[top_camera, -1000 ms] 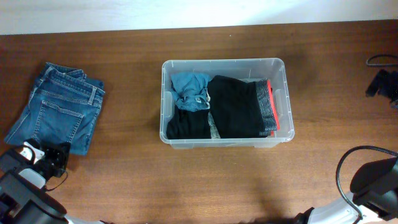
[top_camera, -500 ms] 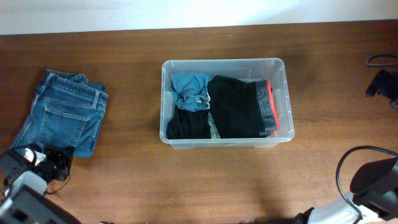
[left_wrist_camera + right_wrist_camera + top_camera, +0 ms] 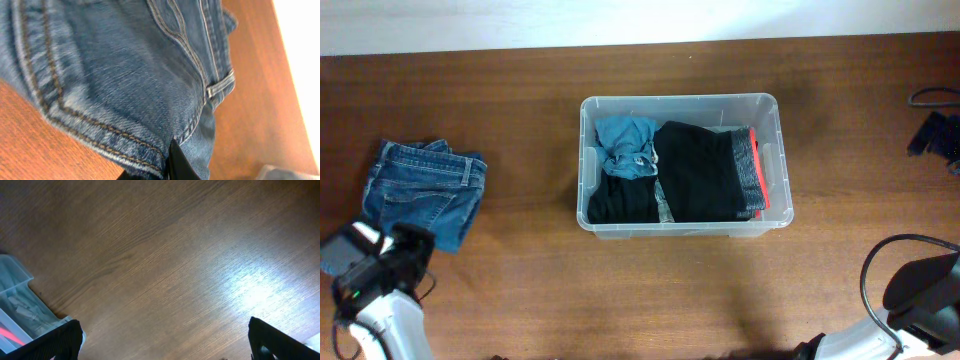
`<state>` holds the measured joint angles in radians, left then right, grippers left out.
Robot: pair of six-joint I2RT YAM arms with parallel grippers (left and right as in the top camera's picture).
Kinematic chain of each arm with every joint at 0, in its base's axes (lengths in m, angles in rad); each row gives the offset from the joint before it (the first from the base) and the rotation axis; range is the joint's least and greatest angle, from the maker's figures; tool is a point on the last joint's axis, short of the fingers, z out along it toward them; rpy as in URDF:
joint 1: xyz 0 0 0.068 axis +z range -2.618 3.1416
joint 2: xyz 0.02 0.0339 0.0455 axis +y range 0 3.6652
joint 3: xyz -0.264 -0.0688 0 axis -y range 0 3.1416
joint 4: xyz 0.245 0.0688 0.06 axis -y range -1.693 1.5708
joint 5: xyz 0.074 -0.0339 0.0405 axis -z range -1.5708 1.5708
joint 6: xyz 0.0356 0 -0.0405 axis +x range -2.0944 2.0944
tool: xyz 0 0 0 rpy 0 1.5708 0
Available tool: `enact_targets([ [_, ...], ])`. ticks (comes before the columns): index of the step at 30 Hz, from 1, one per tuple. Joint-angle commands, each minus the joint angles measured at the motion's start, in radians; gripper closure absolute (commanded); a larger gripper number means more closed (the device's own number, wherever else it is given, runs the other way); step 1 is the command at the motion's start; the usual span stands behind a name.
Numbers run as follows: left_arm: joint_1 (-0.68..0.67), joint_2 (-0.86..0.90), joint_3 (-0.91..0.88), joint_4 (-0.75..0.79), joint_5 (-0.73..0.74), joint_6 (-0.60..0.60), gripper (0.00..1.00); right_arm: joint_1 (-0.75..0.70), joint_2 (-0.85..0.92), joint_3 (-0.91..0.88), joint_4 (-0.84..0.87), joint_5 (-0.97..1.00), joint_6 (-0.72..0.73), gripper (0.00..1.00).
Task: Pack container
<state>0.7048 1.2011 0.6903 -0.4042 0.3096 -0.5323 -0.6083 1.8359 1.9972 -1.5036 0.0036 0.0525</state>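
Overhead, the clear container [image 3: 682,104] sits mid-way across the table [image 3: 620,290] with dark clothes [image 3: 695,185] inside; well apart to its left, the left jaws are clenched on the bunched jeans [image 3: 420,190], right jaws spread wide over bare wood

Mid-blue denim jeans [image 3: 420,190], faded patches, tan stitching; container [image 3: 680,98] clear; inside, black garment [image 3: 695,185], teal-blue garment [image 3: 625,135], mottled grey waistband [image 3: 747,165], red edge; table [image 3: 620,290] dark brown wood grain.

Left arm [image 3: 385,300] black and white; right arm [image 3: 925,288] black, with looped cable [image 3: 867,280].
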Motion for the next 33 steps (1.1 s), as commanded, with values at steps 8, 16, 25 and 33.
enact_targets([
  [8, -0.158, 0.187, 0.032, 0.037, -0.101, 0.01, 1.0, -0.001, -0.011, 0.017, 0.0, 0.009, 0.008, 0.02],
  [16, -0.159, 0.245, 0.032, 0.035, -0.096, 0.01, 0.76, -0.001, -0.011, 0.017, 0.0, 0.008, 0.008, 0.02],
  [25, -0.155, 0.245, 0.032, -0.039, -0.092, 0.008, 0.6, -0.001, -0.011, 0.017, 0.0, 0.009, 0.008, 0.02],
  [33, -0.05, 0.245, 0.032, -0.124, 0.002, -0.082, 0.6, -0.001, -0.011, 0.017, 0.0, 0.009, 0.008, 0.02],
])
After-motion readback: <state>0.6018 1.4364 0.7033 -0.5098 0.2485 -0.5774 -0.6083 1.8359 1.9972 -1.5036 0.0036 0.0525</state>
